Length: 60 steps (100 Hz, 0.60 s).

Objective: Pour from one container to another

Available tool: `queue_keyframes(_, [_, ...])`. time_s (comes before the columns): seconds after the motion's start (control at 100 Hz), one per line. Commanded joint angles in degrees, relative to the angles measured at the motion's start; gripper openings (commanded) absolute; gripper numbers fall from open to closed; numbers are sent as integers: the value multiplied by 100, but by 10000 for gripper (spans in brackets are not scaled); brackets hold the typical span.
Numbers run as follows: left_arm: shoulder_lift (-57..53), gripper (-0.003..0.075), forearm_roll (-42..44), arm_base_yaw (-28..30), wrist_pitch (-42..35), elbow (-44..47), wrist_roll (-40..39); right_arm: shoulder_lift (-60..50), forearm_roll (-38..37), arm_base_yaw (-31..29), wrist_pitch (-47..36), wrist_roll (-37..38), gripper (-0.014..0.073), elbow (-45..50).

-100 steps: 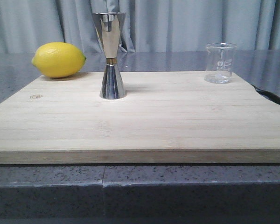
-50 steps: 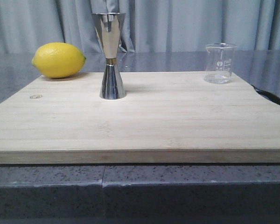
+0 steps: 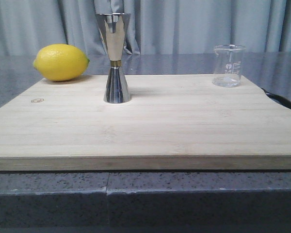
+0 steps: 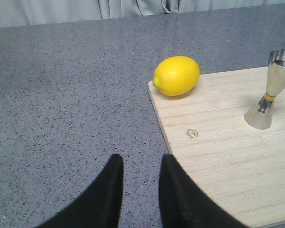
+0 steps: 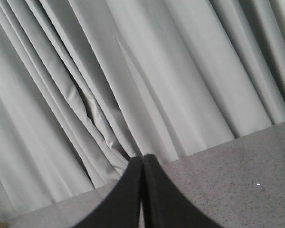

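Note:
The clear glass beaker [image 3: 228, 65] stands upright at the back right of the wooden board [image 3: 145, 131]. The steel hourglass jigger [image 3: 115, 58] with a gold waist band stands upright left of the board's middle; it also shows in the left wrist view as the jigger [image 4: 270, 90]. Neither arm appears in the front view. My left gripper [image 4: 141, 160] is open with nothing between its fingers, over the grey counter beside the board's left edge. My right gripper [image 5: 143, 159] is shut on nothing and faces the curtain; the beaker is out of its view.
A yellow lemon [image 3: 61, 62] lies at the board's back left corner, seen too as the lemon [image 4: 176, 75] from the left wrist. Grey speckled counter [image 4: 66, 95] surrounds the board. A grey curtain [image 5: 133, 71] hangs behind. A dark utensil [image 3: 281, 101] lies by the board's right edge.

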Motion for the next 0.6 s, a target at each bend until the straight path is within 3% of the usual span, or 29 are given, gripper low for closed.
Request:
queue_keyframes(0.0, [41,-2,8,-43,-470,-161,-77,38,-248,5,221,-11,-70,-148])
queue_keyframes(0.59, [41,-19,0,-43,-487,-161,-77,38,-248,5,229,-11,-70,-134])
